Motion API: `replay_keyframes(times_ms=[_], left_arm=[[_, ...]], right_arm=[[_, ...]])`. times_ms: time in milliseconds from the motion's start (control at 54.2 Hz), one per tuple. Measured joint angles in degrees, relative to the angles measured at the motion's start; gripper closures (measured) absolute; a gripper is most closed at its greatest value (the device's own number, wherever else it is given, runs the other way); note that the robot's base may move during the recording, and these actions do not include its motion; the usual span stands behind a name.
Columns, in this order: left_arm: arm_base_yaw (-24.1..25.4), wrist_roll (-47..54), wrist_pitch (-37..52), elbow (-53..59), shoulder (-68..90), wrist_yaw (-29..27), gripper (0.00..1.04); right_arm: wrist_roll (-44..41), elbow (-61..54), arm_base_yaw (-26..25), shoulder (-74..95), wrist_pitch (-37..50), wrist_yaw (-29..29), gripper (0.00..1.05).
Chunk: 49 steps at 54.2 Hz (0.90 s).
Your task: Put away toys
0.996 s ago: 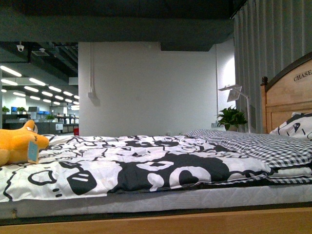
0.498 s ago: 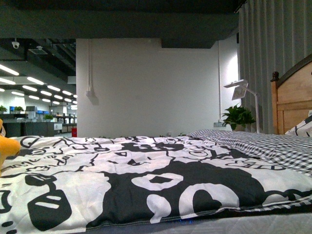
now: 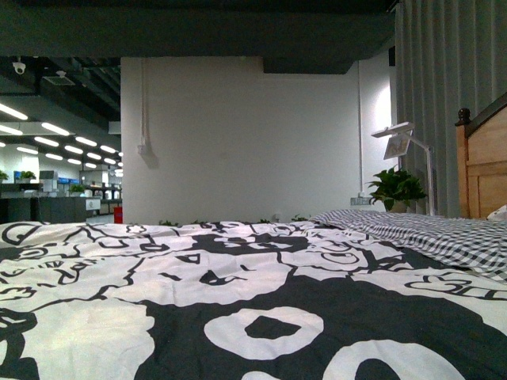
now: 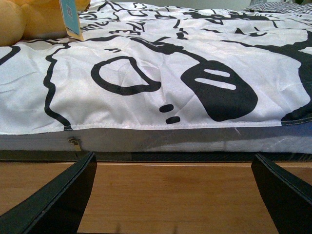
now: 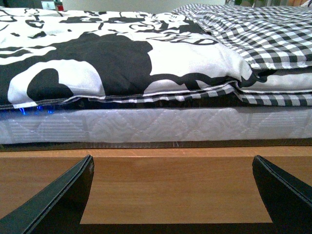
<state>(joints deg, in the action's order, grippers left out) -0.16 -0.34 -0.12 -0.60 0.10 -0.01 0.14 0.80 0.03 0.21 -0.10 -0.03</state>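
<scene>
The orange-yellow plush toy (image 4: pixel 24 19) lies on the black-and-white patterned bedcover (image 4: pixel 161 73), with a blue tag (image 4: pixel 70 17) hanging from it; only part of it shows at the edge of the left wrist view. It is out of the front view. My left gripper (image 4: pixel 173 195) is open and empty, level with the wooden bed frame (image 4: pixel 170 195), well short of the toy. My right gripper (image 5: pixel 173 195) is open and empty, facing the bed's side further along, where the cover (image 5: pixel 97 58) meets a checked blanket (image 5: pixel 258 34).
The front view looks low across the bedcover (image 3: pixel 238 301). A wooden headboard (image 3: pixel 483 166), a white lamp (image 3: pixel 400 138) and a potted plant (image 3: pixel 396 186) stand at the right. A white wall (image 3: pixel 245 134) is behind. The mattress edge (image 5: pixel 146 124) sits above the frame.
The front view has moved closer to the bed; the plush toy slid off its left edge and the bedcover now fills the lower frame.
</scene>
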Motion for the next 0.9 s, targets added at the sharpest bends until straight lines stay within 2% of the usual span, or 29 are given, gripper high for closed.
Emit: replay_keyframes(times_ms=[904], left_arm=[[0.0,0.1,0.0,0.0,0.0,0.0,0.06]], right_arm=[[0.0,0.0,0.0,0.0,0.0,0.0,0.07]])
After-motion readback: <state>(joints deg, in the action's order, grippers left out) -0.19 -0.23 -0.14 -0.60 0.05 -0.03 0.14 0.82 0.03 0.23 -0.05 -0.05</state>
